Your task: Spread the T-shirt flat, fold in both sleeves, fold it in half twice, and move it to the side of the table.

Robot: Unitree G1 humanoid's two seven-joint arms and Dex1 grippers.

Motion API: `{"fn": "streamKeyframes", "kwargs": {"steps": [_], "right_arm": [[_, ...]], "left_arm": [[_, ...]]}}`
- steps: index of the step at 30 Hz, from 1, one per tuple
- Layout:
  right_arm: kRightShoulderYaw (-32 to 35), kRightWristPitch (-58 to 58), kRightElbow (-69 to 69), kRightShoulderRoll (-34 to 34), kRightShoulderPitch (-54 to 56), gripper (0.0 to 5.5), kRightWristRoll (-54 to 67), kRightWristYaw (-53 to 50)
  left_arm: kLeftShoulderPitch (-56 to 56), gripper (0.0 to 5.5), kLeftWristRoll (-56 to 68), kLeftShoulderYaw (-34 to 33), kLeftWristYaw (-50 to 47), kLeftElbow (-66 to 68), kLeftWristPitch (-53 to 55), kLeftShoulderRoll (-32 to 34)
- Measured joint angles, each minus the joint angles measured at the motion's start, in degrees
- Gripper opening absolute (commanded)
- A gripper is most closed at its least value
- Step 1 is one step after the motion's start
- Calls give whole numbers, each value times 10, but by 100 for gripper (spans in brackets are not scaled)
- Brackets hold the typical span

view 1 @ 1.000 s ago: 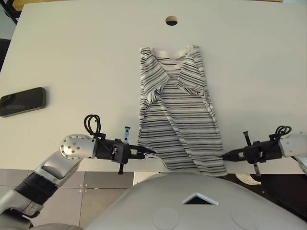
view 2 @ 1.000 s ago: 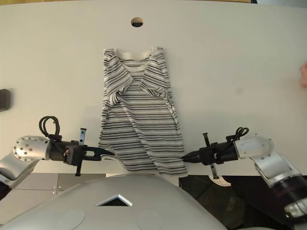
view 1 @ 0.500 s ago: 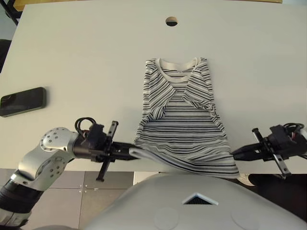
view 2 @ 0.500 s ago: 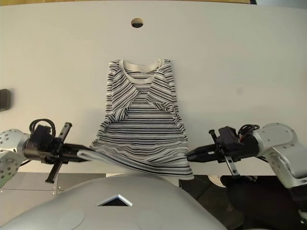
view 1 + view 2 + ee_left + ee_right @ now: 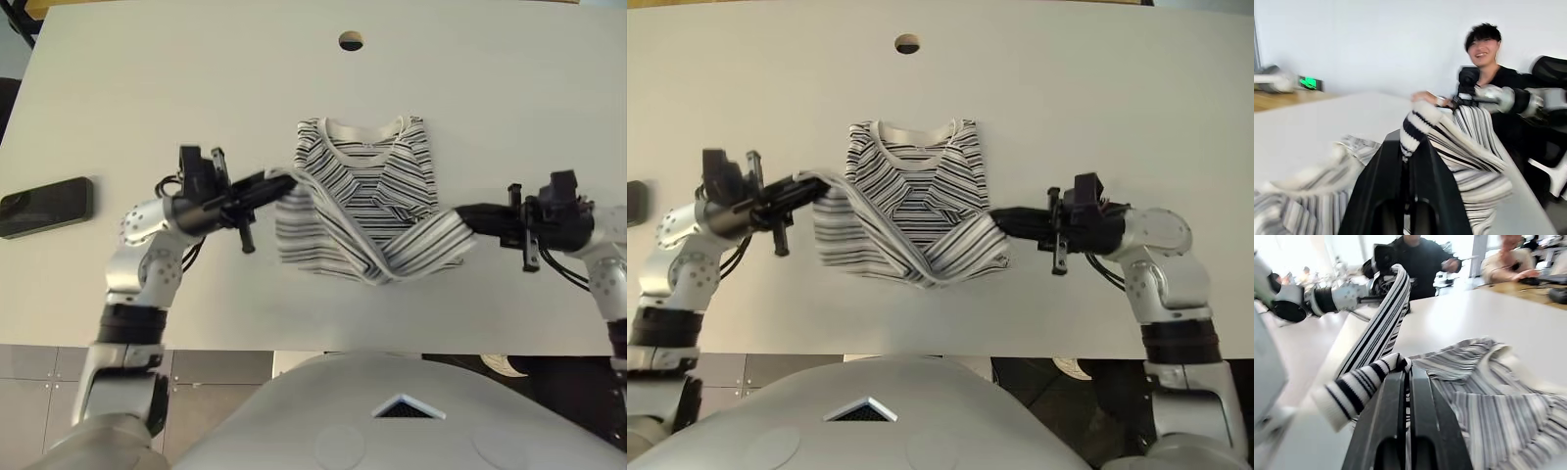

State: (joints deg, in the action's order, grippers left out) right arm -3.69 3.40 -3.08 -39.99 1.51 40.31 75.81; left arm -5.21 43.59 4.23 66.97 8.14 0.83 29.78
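T-shirt [image 5: 364,171], just one, has its hem pinched by left gripper [image 5: 278,182] and right gripper [image 5: 461,212].

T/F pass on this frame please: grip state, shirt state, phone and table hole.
1. The left gripper and the right gripper are each shut on the T-shirt. True.
2. The T-shirt lies fully flat on the table. False: its lower edge is lifted and hangs between the grippers, above the shirt's body.
3. Both sleeves are folded in across the chest. True.
4. The phone lies on the robot's right. False: it is near the table's left edge.
5. The shirt covers the hole. False: the hole is uncovered, beyond the collar.
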Motion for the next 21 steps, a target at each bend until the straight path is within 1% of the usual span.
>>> {"fn": "streamKeyframes", "kwargs": {"steps": [4,10,13,17,21], "right_arm": [[15,-22,-76,54,51,10,-25,-16],[37,-60,-169,100,107,10,-77,-57],[41,-83,-230,124,147,10,-114,-83],[41,-95,-278,143,181,10,-154,-113],[41,-93,-315,161,205,10,-177,-136]], "left_arm": [[-80,12,-56,-23,-2,148,-35,-33],[-148,12,-108,-37,2,246,-56,-71],[-189,12,-149,-41,-25,325,-75,-94],[-227,12,-193,-57,-67,430,-103,-101],[-259,12,-224,-71,-95,500,-123,-108]]}}
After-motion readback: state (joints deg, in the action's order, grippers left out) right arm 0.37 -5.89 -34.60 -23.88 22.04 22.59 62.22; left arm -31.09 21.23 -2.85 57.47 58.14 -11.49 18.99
